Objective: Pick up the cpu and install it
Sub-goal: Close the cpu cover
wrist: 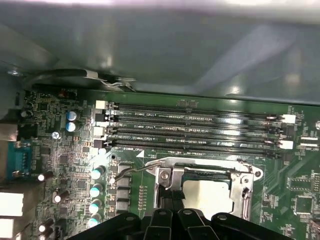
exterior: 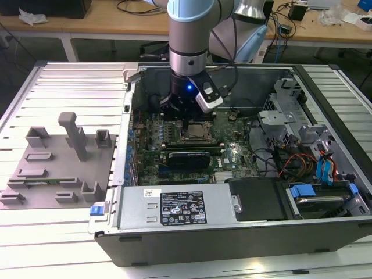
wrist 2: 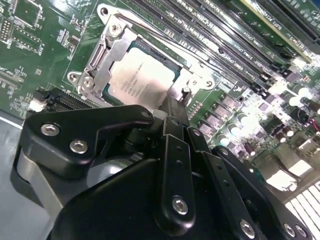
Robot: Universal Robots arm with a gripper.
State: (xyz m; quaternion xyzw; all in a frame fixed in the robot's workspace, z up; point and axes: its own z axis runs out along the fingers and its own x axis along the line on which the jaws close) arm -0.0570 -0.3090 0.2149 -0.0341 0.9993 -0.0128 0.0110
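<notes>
I work this lab remotely: an opened computer case [exterior: 232, 244] on a slatted metal table [exterior: 75, 75], with cable-strewn workbenches [exterior: 110, 24] behind the case.

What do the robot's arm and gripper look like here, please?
The silver-grey tubular arm carries light-blue joint caps and a black wrist with a blue light. A white module with black cables sits beside it. The gripper is matte black linkages with silver screws.

Exterior view: elevated, set back, looks down into the open case [exterior: 232, 244] with the gripper [exterior: 185, 116] mid-frame. Both wrist views: close, just behind the gripper, facing past it. All 3 share the socket [exterior: 192, 132] beneath it.
</notes>
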